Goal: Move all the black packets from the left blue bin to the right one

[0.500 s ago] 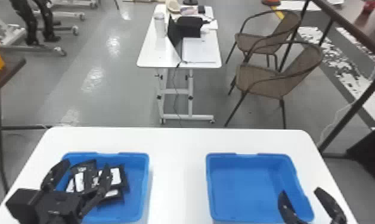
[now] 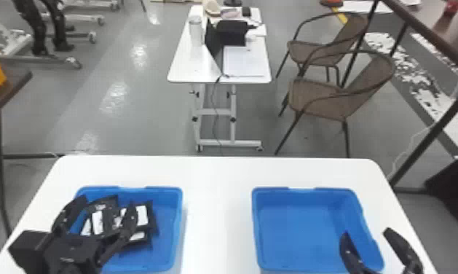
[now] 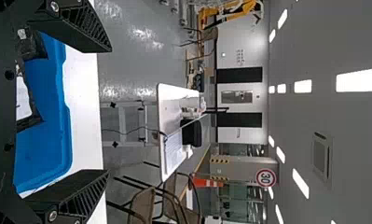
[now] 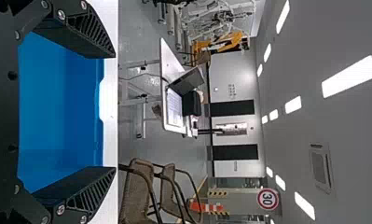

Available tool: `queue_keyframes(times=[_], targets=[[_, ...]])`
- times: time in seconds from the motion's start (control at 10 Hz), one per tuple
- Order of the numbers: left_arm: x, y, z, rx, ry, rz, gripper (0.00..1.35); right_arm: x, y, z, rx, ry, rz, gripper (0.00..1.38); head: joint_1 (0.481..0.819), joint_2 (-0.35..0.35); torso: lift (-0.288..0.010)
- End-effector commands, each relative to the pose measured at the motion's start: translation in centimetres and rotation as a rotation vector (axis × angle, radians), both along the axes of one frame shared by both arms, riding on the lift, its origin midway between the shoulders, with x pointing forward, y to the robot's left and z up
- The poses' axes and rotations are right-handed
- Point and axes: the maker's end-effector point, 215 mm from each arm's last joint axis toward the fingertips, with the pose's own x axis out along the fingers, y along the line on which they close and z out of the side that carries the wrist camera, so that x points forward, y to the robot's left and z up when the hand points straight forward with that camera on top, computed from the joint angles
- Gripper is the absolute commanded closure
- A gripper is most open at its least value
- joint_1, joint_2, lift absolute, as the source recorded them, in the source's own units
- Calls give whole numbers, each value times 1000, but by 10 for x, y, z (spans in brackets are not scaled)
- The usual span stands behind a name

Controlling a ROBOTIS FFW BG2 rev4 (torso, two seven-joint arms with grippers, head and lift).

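Left pincer (image 2: 106,204) unmoved, near bin edge (image 2: 180,222)

The left hand (image 2: 106,204) partly hides the black packets (image 2: 143,215), too blurred to count.

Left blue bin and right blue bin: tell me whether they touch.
Apart; the head view shows a strip of white table between the left bin and the right bin.

No. 30, on red-rim sign (image 4: 268,199), bkgd.
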Motion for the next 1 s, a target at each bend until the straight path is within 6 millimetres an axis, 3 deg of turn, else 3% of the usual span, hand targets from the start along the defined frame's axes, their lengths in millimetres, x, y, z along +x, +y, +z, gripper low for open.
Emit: queue_keyframes(times=[0.0, 0.2, 0.4, 0.6, 0.9], targets=[[0, 0, -1, -2, 2, 0, 99, -1, 0, -1, 0, 3, -1, 162, 695, -20, 0], [0, 0, -1, 0, 2, -1, 99, 0, 1, -1, -1, 3, 0, 162, 695, -21, 0], [1, 10, -13, 6, 40, 16, 99, -1, 0, -2, 2, 4, -1, 162, 695, -20, 0], [10, 26, -36, -8, 105, 26, 99, 0, 0, -3, 6, 7, -2, 162, 695, -5, 0], [20, 32, -83, -12, 259, 8, 99, 0, 4, -10, 12, 28, 9, 162, 695, 21, 0]])
